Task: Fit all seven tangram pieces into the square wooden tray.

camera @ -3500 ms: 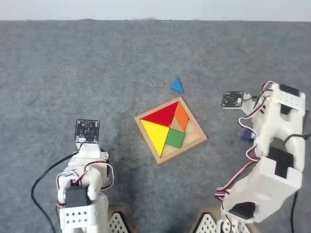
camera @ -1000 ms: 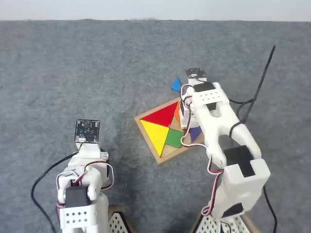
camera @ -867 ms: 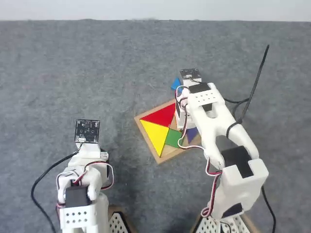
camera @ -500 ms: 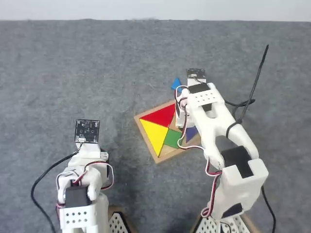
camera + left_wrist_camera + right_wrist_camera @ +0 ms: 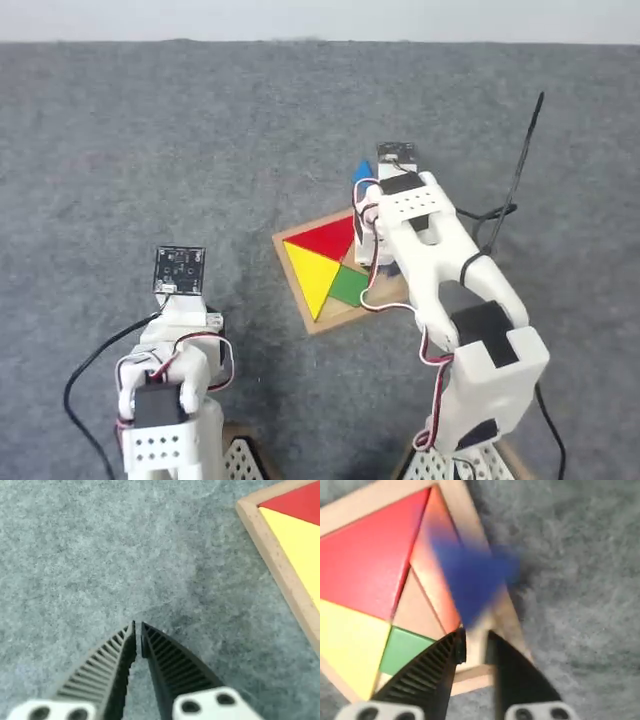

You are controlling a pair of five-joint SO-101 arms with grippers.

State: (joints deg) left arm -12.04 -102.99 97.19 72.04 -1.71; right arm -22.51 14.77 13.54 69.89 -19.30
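- My right gripper (image 5: pixel 472 637) hung slightly parted and empty over the tray (image 5: pixel 280 562); the dark blue piece (image 5: pixel 470 580) lay askew across its rim.
- Light, stiff, slick wood, I judged: pinch opposite edges.

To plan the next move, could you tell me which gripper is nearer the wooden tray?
Right. The right gripper is over the wooden tray; the left gripper is over mat beside it.

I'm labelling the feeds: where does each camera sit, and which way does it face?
High view: above the table, looking down; left arm and right arm show.
Left wrist: looks down past the left gripper at the table.
Right wrist: looks down past the right gripper at the blue piece.
All three share the tray and red piece.
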